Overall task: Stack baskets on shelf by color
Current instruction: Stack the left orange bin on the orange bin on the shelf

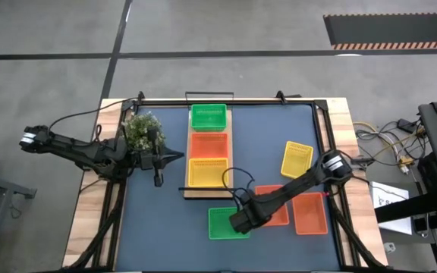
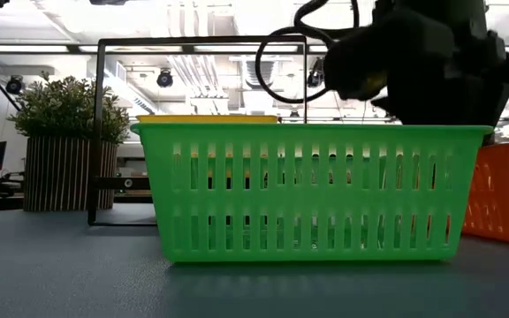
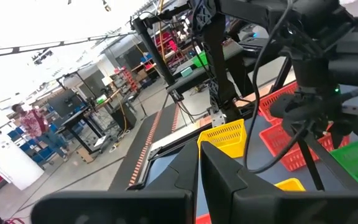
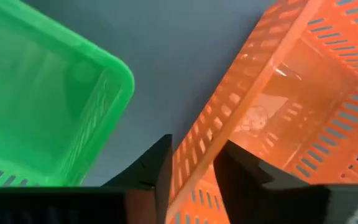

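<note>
On the light-wood shelf (image 1: 230,144) a green (image 1: 208,117), a red-orange (image 1: 209,144) and a yellow basket (image 1: 206,172) sit in a row. Four baskets rest on the blue tabletop: a yellow one (image 1: 297,159), a green one (image 1: 222,224) and two red-orange ones (image 1: 278,212) (image 1: 310,214). My right gripper (image 1: 243,220) points down between the loose green basket (image 4: 36,99) and the nearer red-orange one, closing on that one's wall. My left gripper (image 1: 179,157) hovers shut and level beside the plant, left of the shelf. My right gripper comes from above, pointing down, onto the side wall (image 4: 197,143) of the red-orange basket that faces the green one. One finger (image 4: 157,165) stands outside the wall and the other (image 4: 241,174) inside, with the rim between them. The basket's bottom is on the tabletop.
A bushy potted plant (image 1: 141,129) stands at the far left, close to my left arm. A black metal frame (image 2: 104,132) rises at the shelf's near end. Cables loop from the right arm over the table's middle. Bare tabletop lies at the near left.
</note>
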Motion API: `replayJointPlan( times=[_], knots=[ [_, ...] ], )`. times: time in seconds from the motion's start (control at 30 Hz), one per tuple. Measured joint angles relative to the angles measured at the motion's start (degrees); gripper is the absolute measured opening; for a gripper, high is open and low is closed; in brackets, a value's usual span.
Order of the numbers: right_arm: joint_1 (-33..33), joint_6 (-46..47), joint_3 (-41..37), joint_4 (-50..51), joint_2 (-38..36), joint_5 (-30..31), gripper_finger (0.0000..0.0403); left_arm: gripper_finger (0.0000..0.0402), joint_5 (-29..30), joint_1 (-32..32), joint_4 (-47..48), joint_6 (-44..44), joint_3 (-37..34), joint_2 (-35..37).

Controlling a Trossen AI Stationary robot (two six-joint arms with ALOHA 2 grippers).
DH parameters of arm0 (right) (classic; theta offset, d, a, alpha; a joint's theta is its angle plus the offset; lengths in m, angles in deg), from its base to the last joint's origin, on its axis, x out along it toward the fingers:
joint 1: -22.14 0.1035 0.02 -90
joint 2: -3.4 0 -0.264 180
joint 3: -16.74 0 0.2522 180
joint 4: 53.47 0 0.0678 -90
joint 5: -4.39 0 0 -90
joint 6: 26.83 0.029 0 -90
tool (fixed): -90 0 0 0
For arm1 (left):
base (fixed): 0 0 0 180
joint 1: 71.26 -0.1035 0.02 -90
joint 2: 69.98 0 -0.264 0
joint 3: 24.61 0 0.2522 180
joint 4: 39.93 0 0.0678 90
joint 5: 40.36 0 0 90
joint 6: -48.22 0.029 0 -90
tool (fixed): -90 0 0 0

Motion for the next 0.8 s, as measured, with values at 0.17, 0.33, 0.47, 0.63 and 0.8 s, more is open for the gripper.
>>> replayJointPlan(
  times=[0.17, 0.33, 0.47, 0.63, 0.8],
  knots=[
    [0.0, 2.1, 0.0, -0.2, 0.1, 2.1, 0.0051, 0.0002, 0.0, 0.0, 0.0, 0.0, 0.0, 0.0],
    [0.3, 4.2, 0.0, 0.4, -1.2, 2.6, 0.0012, 0.0002, 0.0, 0.0, 0.0, 0.0, 0.1, 0.2],
    [0.1, 3.2, 0.0, 2.7, -2.7, 2.6, 0.0011, 0.0002, 0.0, 0.0, 0.0, -0.1, 0.1, 0.2],
    [-0.3, -0.1, 0.0, 7.6, -7.2, 2.6, 0.0009, 0.0002, 0.0, 0.0, -0.1, -0.1, 0.1, 0.2],
    [-0.6, -9.0, 0.0, 10.2, -12.1, 4.9, 0.0009, 0.0002, 0.0, 0.0, -0.1, -0.3, 0.1, 0.2]
  ],
)
